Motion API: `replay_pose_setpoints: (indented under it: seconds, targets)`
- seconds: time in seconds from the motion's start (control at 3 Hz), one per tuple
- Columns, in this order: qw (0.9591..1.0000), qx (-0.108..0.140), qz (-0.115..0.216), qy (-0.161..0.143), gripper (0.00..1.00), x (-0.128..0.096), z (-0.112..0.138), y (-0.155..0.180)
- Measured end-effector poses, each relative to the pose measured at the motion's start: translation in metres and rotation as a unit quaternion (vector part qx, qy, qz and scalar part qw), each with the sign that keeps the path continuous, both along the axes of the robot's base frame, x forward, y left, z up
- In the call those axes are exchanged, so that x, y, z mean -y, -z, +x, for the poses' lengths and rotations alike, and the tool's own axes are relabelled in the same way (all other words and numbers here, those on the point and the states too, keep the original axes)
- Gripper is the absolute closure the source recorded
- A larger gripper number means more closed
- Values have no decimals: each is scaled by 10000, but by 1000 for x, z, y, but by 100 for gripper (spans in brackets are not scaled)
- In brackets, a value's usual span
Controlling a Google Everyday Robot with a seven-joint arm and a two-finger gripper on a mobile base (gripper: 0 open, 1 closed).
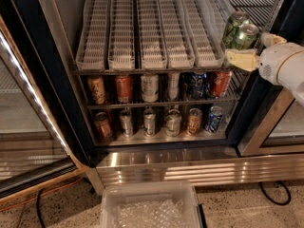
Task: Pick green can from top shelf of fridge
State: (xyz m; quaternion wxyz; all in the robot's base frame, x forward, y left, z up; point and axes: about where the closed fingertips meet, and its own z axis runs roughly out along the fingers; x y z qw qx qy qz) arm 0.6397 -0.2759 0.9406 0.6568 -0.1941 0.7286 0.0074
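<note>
The two green cans are slim, with silver lids, and are tilted at the right front end of the top shelf. The shelf's white slotted lanes hold no other cans. My gripper comes in from the right on a white arm. It is part open at the cans, with one cream finger under them and the other behind them. The cans are just off the rightmost lane's front, inside the open fridge with its dark frame.
Two lower wire racks hold orange-red cans, silver cans and blue cans. The glass door stands open at left. A ribbed steel base and a clear plastic bin are below. A cable lies on the floor.
</note>
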Motion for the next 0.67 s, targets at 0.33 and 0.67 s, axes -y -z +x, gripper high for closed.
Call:
replay_pose_setpoints:
  seconds: [0.33,0.67]
  targets:
    - [10000,0,0,0,40,0,0,0]
    - [10000,0,0,-1,44,0,0,0]
